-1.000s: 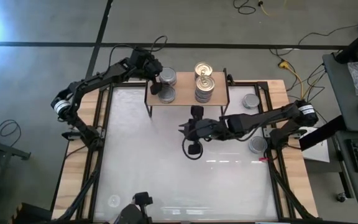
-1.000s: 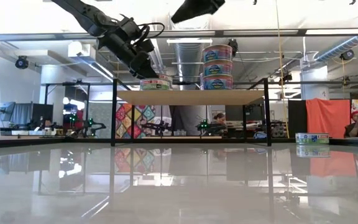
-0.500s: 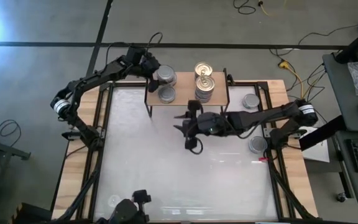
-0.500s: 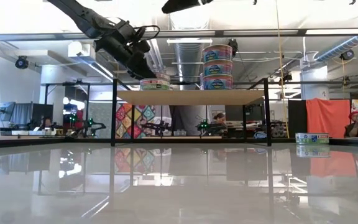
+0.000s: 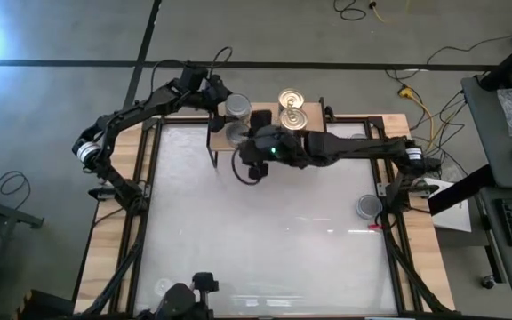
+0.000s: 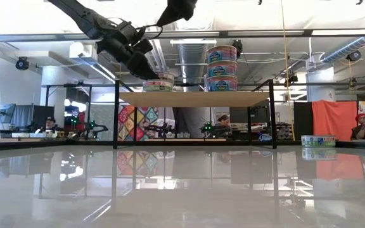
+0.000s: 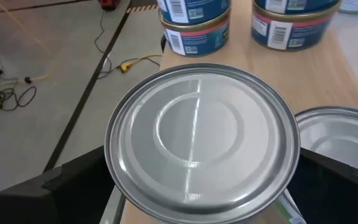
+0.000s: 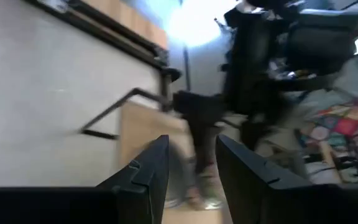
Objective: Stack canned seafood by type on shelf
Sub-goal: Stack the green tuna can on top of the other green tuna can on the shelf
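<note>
One silver tin (image 7: pixel 201 140), plain flat top, sits clamped in my left gripper (image 5: pixel 218 104) above the shelf (image 5: pixel 314 142) edge; my right gripper (image 8: pixel 188 180), fingers apart, holds nothing.

Shelf (image 5: pixel 314 142) sits at the worktop's (image 5: pixel 265 240) far edge, centre. On it: two tin stacks (image 5: pixel 292 107) at the middle-right, one behind the other, and a lone tin (image 6: pixel 158 85) at its left end. Left gripper (image 5: pixel 225 108) holds another tin (image 5: pixel 236 108) above that left end. Right gripper (image 5: pixel 251 169) hangs off the shelf's front left corner. Two tins lie at the worktop's right edge.
</note>
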Available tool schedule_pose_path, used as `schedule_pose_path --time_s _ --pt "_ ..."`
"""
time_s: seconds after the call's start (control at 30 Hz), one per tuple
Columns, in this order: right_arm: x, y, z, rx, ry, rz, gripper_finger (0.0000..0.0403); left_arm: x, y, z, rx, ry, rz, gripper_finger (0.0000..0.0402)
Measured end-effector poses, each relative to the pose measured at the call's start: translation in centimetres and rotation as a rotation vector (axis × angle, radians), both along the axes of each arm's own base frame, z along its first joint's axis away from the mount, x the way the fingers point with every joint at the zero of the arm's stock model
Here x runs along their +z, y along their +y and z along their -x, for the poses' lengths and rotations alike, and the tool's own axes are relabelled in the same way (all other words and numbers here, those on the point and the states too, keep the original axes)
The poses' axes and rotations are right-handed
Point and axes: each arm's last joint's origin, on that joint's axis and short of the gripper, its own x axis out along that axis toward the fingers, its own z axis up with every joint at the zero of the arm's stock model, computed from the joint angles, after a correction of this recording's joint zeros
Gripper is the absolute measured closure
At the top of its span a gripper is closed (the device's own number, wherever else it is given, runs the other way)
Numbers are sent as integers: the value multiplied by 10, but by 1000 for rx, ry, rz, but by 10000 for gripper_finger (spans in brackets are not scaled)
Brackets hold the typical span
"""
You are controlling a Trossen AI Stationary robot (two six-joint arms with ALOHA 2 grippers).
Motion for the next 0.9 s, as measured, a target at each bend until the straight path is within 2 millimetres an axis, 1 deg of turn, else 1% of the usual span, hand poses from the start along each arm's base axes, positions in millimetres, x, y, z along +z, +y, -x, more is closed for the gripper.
schedule_pose_path --time_s 0.13,0.23,0.33,0.53,0.7,0.9 --pt "9 -18 -8 -20 0 61 290 -1 -1 0 -34 9 -20 2" --pt "6 -34 -15 -43 19 83 306 -4 1 0 -35 16 -16 2" --pt "4 -50 -21 -73 24 91 332 -7 4 -1 -33 19 -12 5" --pt "-16 -81 -27 -121 84 106 388 -15 9 -7 -19 8 12 7" --pt "-30 -103 -29 -166 119 102 390 -15 11 -8 11 -5 30 7" --pt "-39 -120 -31 -187 129 108 390 -16 11 -8 39 -12 71 5"
